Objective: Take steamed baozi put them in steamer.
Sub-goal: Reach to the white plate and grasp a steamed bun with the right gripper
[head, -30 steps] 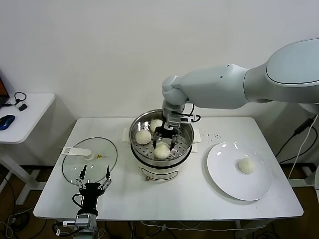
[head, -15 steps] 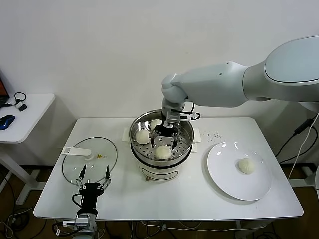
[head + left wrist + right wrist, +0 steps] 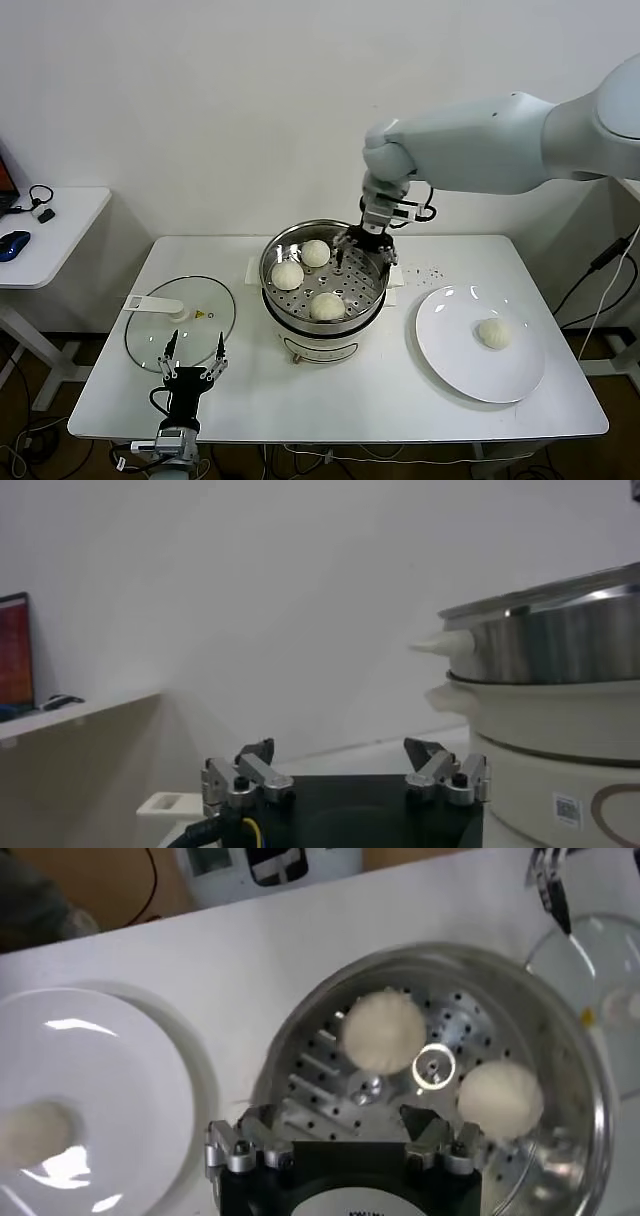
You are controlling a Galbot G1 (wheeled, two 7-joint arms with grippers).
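three steamed baozi (image 3: 327, 306) sit on the perforated tray of the steamer (image 3: 322, 322); the fourth bun (image 3: 492, 333) lies on the white plate (image 3: 440, 350), well apart from the pot. right gripper (image 3: 366, 246) hangs over the steamer's far right rim, jaws spread, empty. left gripper (image 3: 194, 352) parked by the glass lid (image 3: 180, 322), jaws apart. judgement — the bun looks light, soft, easily dented: take it low on opposite flanks, gentle squeeze, clear of the pleated top.
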